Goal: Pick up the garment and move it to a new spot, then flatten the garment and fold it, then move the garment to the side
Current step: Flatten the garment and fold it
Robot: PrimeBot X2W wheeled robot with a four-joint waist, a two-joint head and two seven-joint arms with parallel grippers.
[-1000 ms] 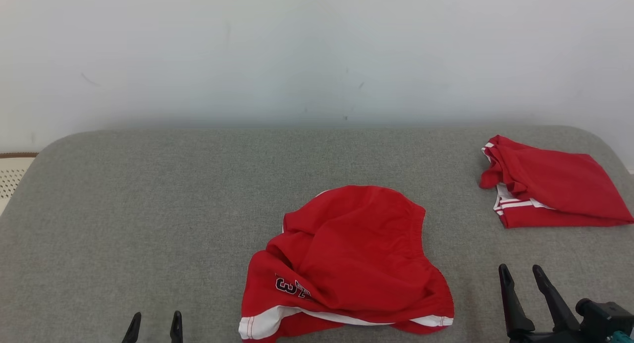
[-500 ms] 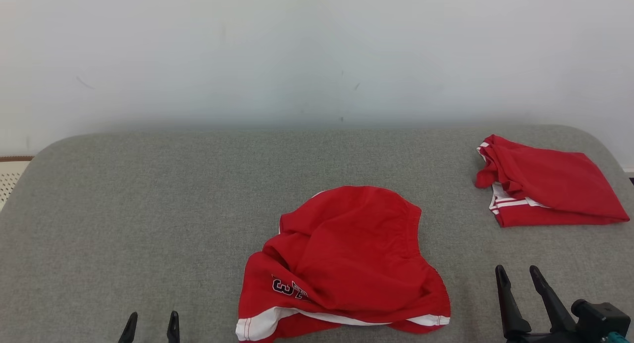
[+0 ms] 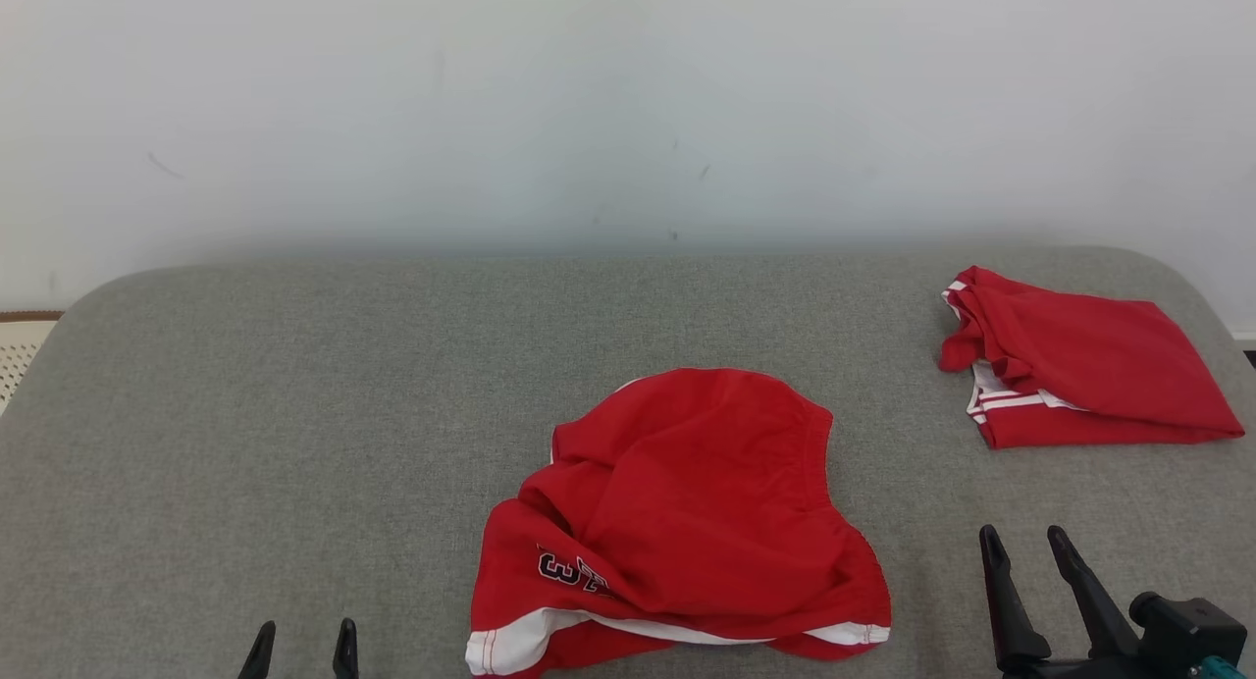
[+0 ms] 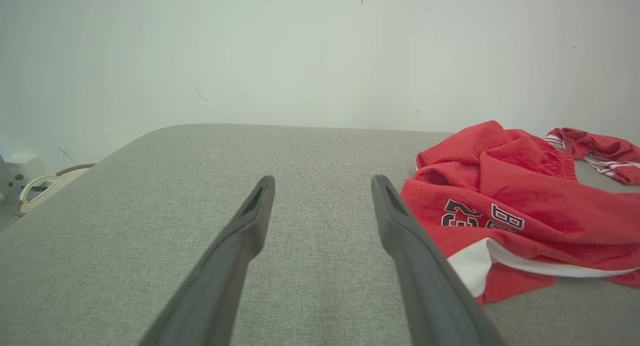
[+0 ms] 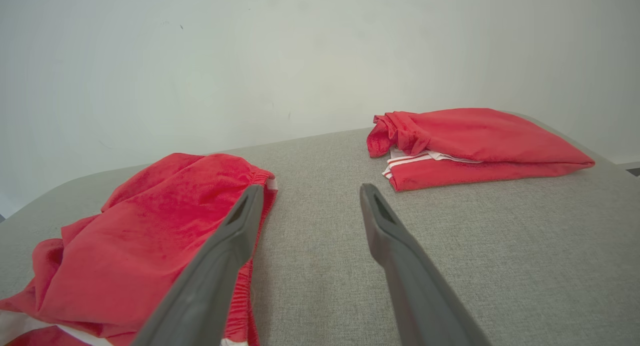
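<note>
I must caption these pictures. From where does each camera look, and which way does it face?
Head view: on the head, facing forward and down at the table; left tool lower left, right tool lower right.
Left wrist view: on the left wrist, facing along its open tool towards the wall.
Right wrist view: on the right wrist, likewise along its open tool.
Shared: all show the crumpled garment and folded garment.

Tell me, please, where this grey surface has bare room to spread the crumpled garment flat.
The widest bare patch is the left half of the grey surface, from the crumpled garment to the left edge. A bare strip also runs behind it along the wall. The right is crowded: folded garment and right gripper.
</note>
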